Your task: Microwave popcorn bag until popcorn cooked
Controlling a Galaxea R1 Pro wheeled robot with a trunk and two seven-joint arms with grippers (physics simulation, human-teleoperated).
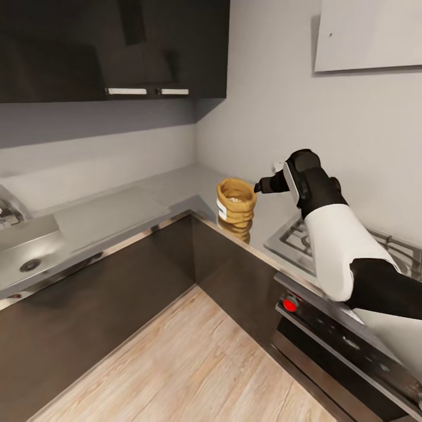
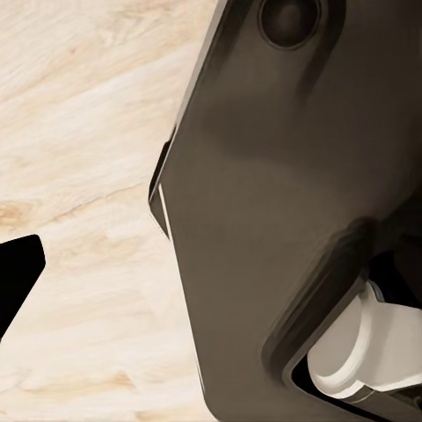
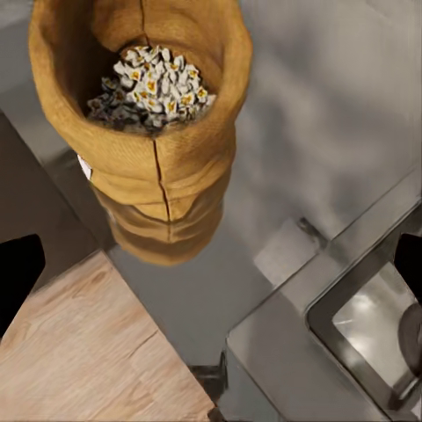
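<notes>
Popcorn bag [image 1: 235, 203] stands upright on the countertop [image 1: 117, 211] at the inside corner, rim open, popcorn [image 3: 151, 83] showing. Your right gripper [image 3: 211, 264] hangs just at its 3 o'clock, fingers spread wide, holding nothing, so you're lined up for a side grasp. Left gripper: can't tell.

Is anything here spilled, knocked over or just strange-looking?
Nothing is spilled or knocked over. The popcorn bag stands upright on the countertop near the corner, its pale popcorn all inside. The right gripper hovers close beside the bag's rim, with no contact visible.
</notes>
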